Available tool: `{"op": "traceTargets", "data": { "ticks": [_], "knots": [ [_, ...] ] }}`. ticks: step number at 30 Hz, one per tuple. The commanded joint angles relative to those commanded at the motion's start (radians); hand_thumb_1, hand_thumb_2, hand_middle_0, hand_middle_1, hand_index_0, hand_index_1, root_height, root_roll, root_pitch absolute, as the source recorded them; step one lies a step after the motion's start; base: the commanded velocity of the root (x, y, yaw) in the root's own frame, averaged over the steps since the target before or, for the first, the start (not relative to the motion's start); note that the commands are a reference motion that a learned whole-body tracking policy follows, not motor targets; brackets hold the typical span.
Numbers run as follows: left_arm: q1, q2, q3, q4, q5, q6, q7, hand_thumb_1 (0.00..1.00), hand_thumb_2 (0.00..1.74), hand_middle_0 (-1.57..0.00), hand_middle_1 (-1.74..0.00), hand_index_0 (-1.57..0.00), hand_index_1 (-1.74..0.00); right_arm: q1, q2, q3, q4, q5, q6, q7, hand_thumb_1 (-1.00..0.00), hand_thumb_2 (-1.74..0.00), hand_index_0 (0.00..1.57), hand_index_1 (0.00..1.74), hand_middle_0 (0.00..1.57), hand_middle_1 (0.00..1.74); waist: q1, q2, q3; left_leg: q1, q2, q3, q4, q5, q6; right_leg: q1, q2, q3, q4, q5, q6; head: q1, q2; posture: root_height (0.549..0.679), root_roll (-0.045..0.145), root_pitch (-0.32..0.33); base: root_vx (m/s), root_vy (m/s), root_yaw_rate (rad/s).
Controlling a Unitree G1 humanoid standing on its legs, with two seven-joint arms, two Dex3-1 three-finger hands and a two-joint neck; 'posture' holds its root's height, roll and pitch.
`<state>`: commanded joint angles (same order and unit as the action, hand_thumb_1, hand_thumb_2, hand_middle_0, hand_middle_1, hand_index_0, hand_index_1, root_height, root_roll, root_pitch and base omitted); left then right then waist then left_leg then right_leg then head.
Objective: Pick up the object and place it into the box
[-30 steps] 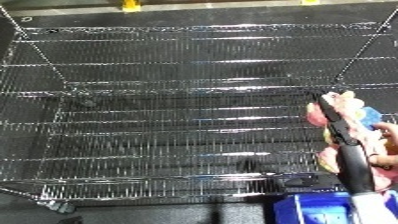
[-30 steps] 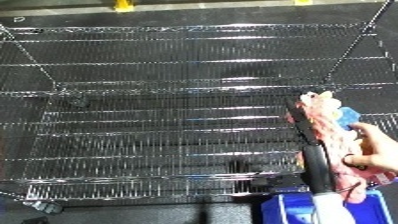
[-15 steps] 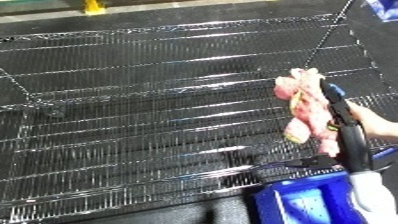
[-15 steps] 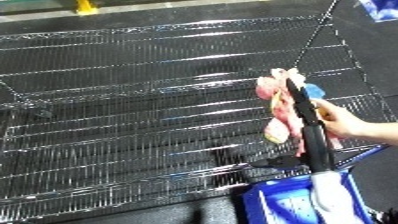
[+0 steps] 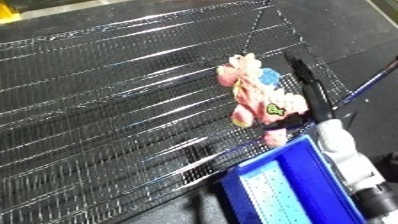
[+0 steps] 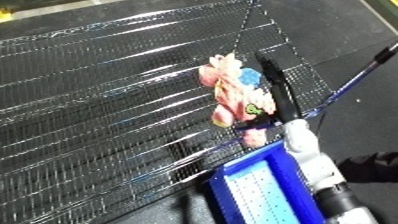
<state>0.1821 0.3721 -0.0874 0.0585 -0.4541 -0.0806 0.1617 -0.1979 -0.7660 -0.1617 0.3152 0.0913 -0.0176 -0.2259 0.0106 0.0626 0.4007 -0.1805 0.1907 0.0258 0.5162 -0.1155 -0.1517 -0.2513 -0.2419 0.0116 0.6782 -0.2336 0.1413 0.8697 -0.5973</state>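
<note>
right hand (image 5: 306,85) fingers open and straight beside the pink plush toy (image 5: 256,95) | it's resting beside them on the wire shelf (image 5: 107,100), just above blue bin (image 5: 289,192) | looks soft, light, squishy: grabbing its body works

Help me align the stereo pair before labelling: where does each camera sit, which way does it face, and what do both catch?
Left eye view: on the head, looking down over the wire rack; the right hand and white forearm enter from lower right.
Right eye view: beside it, facing the same way; the blue bin shows at the bottom.
Shared: the pink toy at the right hand, rack, bin.
</note>
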Motion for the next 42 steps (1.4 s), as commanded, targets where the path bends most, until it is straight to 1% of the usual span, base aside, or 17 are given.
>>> {"op": "traceTargets", "data": {
  "ticks": [1,2,4,9,11,12,14,16,17,22,27,31,34,37,42],
  "knots": [
    [0.000,0.003,-0.013,0.002,-0.005,-0.002,-0.003,1.00,1.74,-1.57,-1.74,-1.57,-1.74,-0.030,-0.023,0.015,0.038,0.002,0.002,0.003,0.00,0.00,0.00,0.00,0.00,0.00,0.002,0.009,0.001,-0.002,-0.003,0.001,-0.001,0.001,-0.0003,-0.006,-0.0020,0.001,0.002,0.001,0.0009,0.024,0.018,0.640,0.061,-0.150,0.019,-0.012,-0.009],
    [0.000,0.003,-0.013,0.002,-0.005,-0.002,-0.003,1.00,1.74,-1.57,-1.74,-1.57,-1.74,-0.030,-0.023,0.015,0.038,0.002,0.002,0.003,0.00,0.00,0.00,0.00,0.00,0.00,0.002,0.009,0.001,-0.002,-0.003,0.001,-0.001,0.001,-0.0003,-0.006,-0.0020,0.001,0.002,0.001,0.0009,0.024,0.018,0.640,0.061,-0.150,0.019,-0.012,-0.009],
    [0.001,0.007,-0.025,0.006,-0.010,-0.006,-0.006,1.00,1.74,-1.57,-1.74,-1.57,-1.74,-0.062,-0.047,0.033,0.075,0.005,0.005,0.006,0.00,0.00,0.00,0.00,0.00,0.00,0.003,0.020,0.002,-0.004,-0.005,0.002,-0.004,0.002,-0.0002,-0.013,-0.0043,0.002,0.002,0.002,0.0021,0.047,0.035,0.640,0.062,-0.147,0.018,-0.006,-0.019],
    [0.007,0.016,-0.065,0.009,-0.025,-0.018,-0.009,1.00,1.74,-1.57,-1.74,-1.57,-1.74,-0.165,-0.116,0.080,0.181,0.015,0.018,0.007,0.00,0.00,0.00,0.00,0.00,0.00,0.010,0.052,0.003,-0.018,-0.013,0.004,-0.009,0.008,-0.0021,-0.039,-0.0132,0.007,0.008,0.006,0.0045,0.097,0.086,0.639,0.070,-0.135,0.015,0.010,-0.028],
    [0.007,0.018,-0.080,0.009,-0.031,-0.022,-0.012,1.00,1.74,-1.57,-1.74,-1.57,-1.74,-0.225,-0.143,0.107,0.241,0.022,0.026,0.005,0.00,0.00,0.00,0.00,0.00,0.00,0.011,0.066,0.006,-0.029,-0.016,0.004,-0.007,0.011,-0.0027,-0.055,-0.0166,0.011,0.014,0.006,0.0048,0.112,0.106,0.639,0.074,-0.128,0.009,0.015,-0.022],
    [0.006,0.018,-0.085,0.009,-0.033,-0.023,-0.013,1.00,1.74,-1.57,-1.74,-1.57,-1.74,-0.251,-0.153,0.120,0.268,0.025,0.029,0.004,0.00,0.00,0.00,0.00,0.00,0.00,0.011,0.072,0.008,-0.033,-0.017,0.004,-0.007,0.011,-0.0028,-0.062,-0.0178,0.012,0.016,0.006,0.0048,0.112,0.107,0.638,0.076,-0.125,0.008,0.010,-0.014],
    [0.005,0.019,-0.095,0.010,-0.036,-0.026,-0.015,1.00,1.74,-1.57,-1.74,-1.57,-1.74,-0.325,-0.174,0.158,0.347,0.032,0.032,0.007,0.00,0.00,0.00,0.00,0.00,0.00,0.011,0.085,0.014,-0.042,-0.021,0.004,-0.005,0.013,-0.0036,-0.076,-0.0204,0.013,0.022,0.006,0.0048,0.125,0.142,0.638,0.080,-0.118,0.004,0.011,-0.017],
    [0.003,0.021,-0.100,0.010,-0.038,-0.029,-0.015,1.00,1.74,-1.57,-1.74,-1.57,-1.74,-0.384,-0.187,0.190,0.415,0.039,0.033,0.011,0.00,0.00,0.00,0.00,0.00,0.00,0.011,0.096,0.020,-0.049,-0.024,0.005,-0.005,0.014,-0.0048,-0.087,-0.0227,0.014,0.025,0.005,0.0048,0.135,0.158,0.638,0.082,-0.112,-0.003,0.010,-0.005],
    [0.003,0.022,-0.103,0.011,-0.039,-0.030,-0.015,1.00,1.74,-1.57,-1.74,-1.57,-1.74,-0.419,-0.194,0.209,0.456,0.045,0.033,0.014,0.00,0.00,0.00,0.00,0.00,0.00,0.011,0.103,0.023,-0.053,-0.025,0.006,-0.006,0.015,-0.0056,-0.093,-0.0242,0.014,0.026,0.005,0.0047,0.140,0.176,0.637,0.084,-0.108,-0.007,0.011,0.004],
    [0.003,0.024,-0.113,0.010,-0.046,-0.036,-0.014,1.00,1.74,-1.57,-1.74,-1.57,-1.74,-0.519,-0.206,0.259,0.596,0.077,0.032,0.030,0.00,0.00,0.00,0.00,0.00,0.00,0.015,0.126,0.037,-0.073,-0.031,0.004,-0.004,0.019,-0.0074,-0.115,-0.0290,0.017,0.030,0.006,0.0042,0.154,0.231,0.637,0.089,-0.095,-0.009,0.004,0.009],
    [0.005,0.022,-0.119,0.011,-0.051,-0.041,-0.014,1.00,1.74,-1.57,-1.74,-1.57,-1.74,-0.577,-0.208,0.298,0.697,0.091,0.034,0.052,0.00,0.00,0.00,0.00,0.00,0.00,0.020,0.146,0.053,-0.090,-0.034,0.003,-0.004,0.023,-0.0088,-0.134,-0.0329,0.020,0.039,0.004,0.0032,0.159,0.249,0.636,0.092,-0.084,-0.016,0.002,0.025],
    [0.007,0.016,-0.119,0.011,-0.054,-0.041,-0.015,1.00,1.74,-1.57,-1.74,-1.57,-1.74,-0.601,-0.189,0.332,0.771,0.093,0.031,0.076,0.00,0.00,0.00,0.00,0.00,0.00,0.022,0.155,0.066,-0.099,-0.036,0.001,-0.002,0.024,-0.0090,-0.141,-0.0322,0.019,0.042,0.001,0.0015,0.155,0.254,0.636,0.092,-0.078,-0.015,-0.012,0.034],
    [0.005,0.011,-0.117,0.011,-0.056,-0.041,-0.014,1.00,1.74,-1.57,-1.74,-1.57,-1.74,-0.585,-0.163,0.339,0.794,0.098,0.033,0.091,0.00,0.00,0.00,0.00,0.00,0.00,0.021,0.156,0.074,-0.103,-0.035,-0.002,0.001,0.022,-0.0087,-0.140,-0.0303,0.017,0.044,0.000,0.0009,0.146,0.253,0.636,0.090,-0.076,-0.012,-0.014,0.034],
    [0.000,0.010,-0.114,0.014,-0.055,-0.043,-0.013,1.00,1.74,-1.57,-1.74,-1.57,-1.74,-0.558,-0.137,0.343,0.803,0.097,0.039,0.107,-0.15,-0.26,0.24,0.26,0.24,0.26,0.020,0.152,0.079,-0.105,-0.032,-0.004,0.003,0.021,-0.0092,-0.136,-0.0279,0.014,0.045,-0.002,0.0006,0.133,0.245,0.636,0.087,-0.077,-0.009,-0.016,0.028],
    [-0.004,0.010,-0.109,0.020,-0.052,-0.046,-0.013,1.00,1.74,-1.57,-1.74,-1.57,-1.74,-0.518,-0.097,0.352,0.801,0.083,0.043,0.123,-0.40,-0.70,0.63,0.70,0.63,0.70,0.021,0.139,0.082,-0.104,-0.025,-0.007,0.008,0.017,-0.0104,-0.125,-0.0236,0.010,0.039,-0.002,0.0006,0.119,0.236,0.636,0.081,-0.080,-0.008,-0.017,0.012]
  ]
}}
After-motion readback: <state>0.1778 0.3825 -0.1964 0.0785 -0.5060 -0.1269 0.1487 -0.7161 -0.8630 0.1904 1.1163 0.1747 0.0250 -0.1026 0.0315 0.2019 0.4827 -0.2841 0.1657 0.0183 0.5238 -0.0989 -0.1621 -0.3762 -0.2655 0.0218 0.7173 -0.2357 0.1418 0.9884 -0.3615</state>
